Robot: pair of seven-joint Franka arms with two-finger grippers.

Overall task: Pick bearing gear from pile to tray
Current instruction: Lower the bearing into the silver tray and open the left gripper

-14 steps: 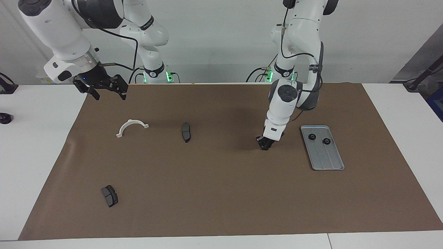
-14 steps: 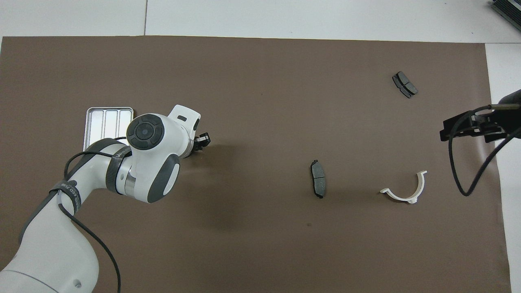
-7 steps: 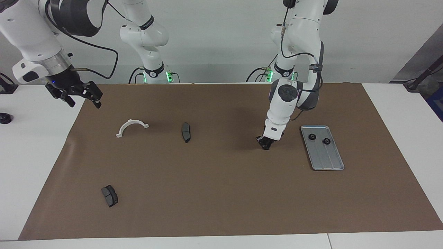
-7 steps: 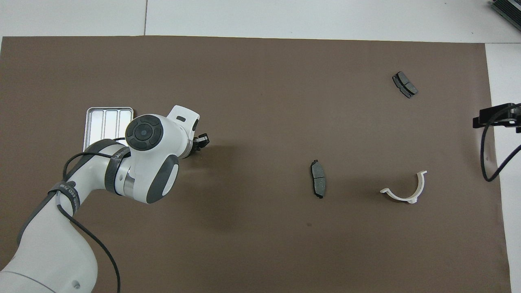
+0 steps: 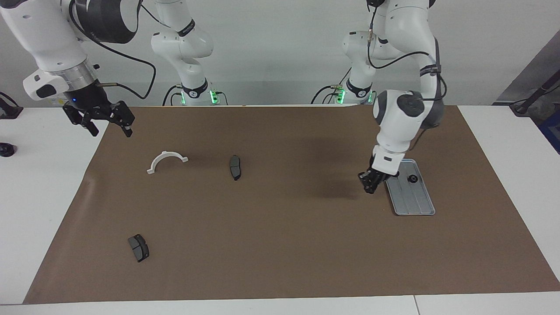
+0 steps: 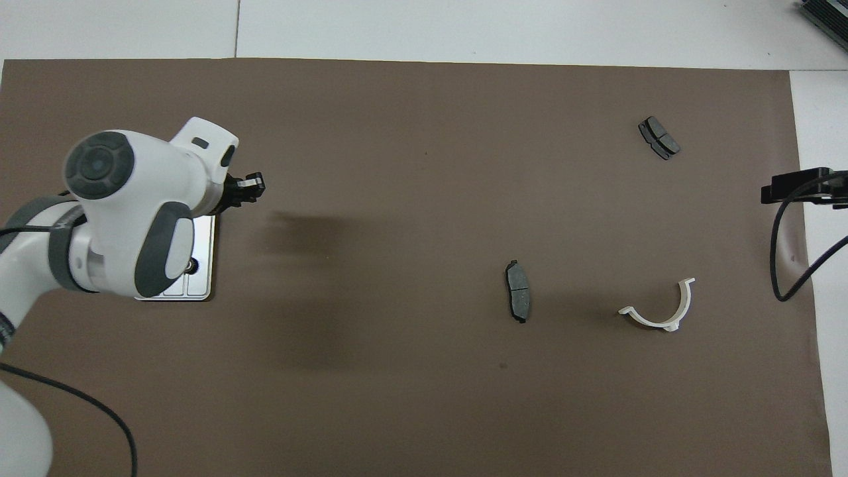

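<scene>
Brown paper matting (image 5: 280, 245) covers most of the white table (image 5: 39, 205), and everything of interest lies on it. Silver-grey and grooved, the tray (image 5: 413, 201) sits toward the left arm's end, with two small dark bearing gears (image 5: 412, 178) resting in its half nearer the robots. A white curved bracket (image 5: 166, 160) lies toward the right arm's end; a dark brake pad (image 5: 235, 166) lies beside it nearer the middle, and a second brake pad (image 5: 138, 247) lies well farther from the robots.

Raised above the mat, the left gripper (image 5: 369, 182) hangs just beside the tray's edge that faces the middle of the table, its fingertips slightly apart; whether a small dark part sits between them cannot be told. In the overhead view it (image 6: 248, 191) shows past the tray's (image 6: 199, 288) corner. Spread wide and carrying nothing, the right gripper (image 5: 108, 124) waits in the air over the mat's side edge at its own end.
</scene>
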